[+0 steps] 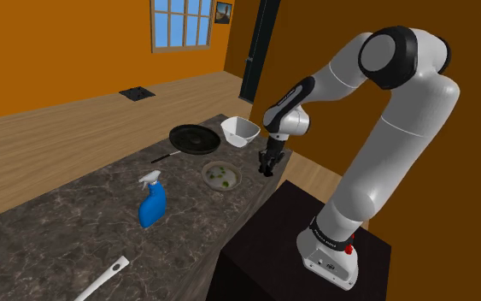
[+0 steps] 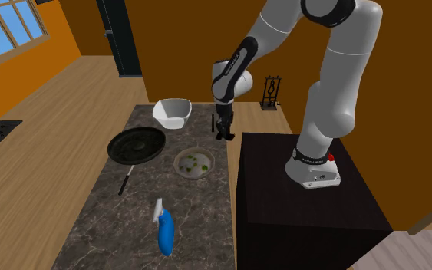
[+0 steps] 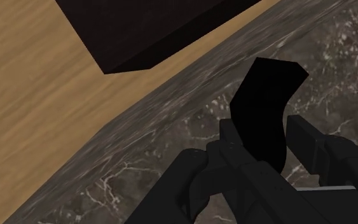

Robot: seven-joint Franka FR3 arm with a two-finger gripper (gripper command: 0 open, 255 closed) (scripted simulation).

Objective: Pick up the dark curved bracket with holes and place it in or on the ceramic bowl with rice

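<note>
The tool (image 3: 265, 132) stood low at the near edge of the worktop (image 1: 67, 218), just beside the stand (image 2: 298, 207), and its fingers (image 3: 229, 135) were clenched against both sides of the black bracket (image 3: 269, 95), which stuck out ahead of them over the stone. I could not tell whether the bracket had left the surface yet. What worried me most was that edge. The bracket was over the stone just inside the lip, with the floor (image 3: 37, 95) just beyond, so a slack hold or a jerk on the way up would likely have dropped it off the worktop and out of reach. The grip also seemed to sit on one end of a curved piece, so I judged it might swing or twist between the pads once it was carried. The rice bowl (image 1: 221, 175) lay near, inward from the tool across bare stone, so the way there looked short and open. The pan (image 1: 194, 138) sat just beyond the rice bowl and the white bowl (image 1: 240, 130) stood close to the tool on the far side. A sweep that went too far, or travelled too low, could have clipped either rim. The bottle (image 1: 152, 203) was well apart and no bother. On the other side the stand crowded the arm, so I thought the free room lay up and inward, not back toward the edge.
</note>
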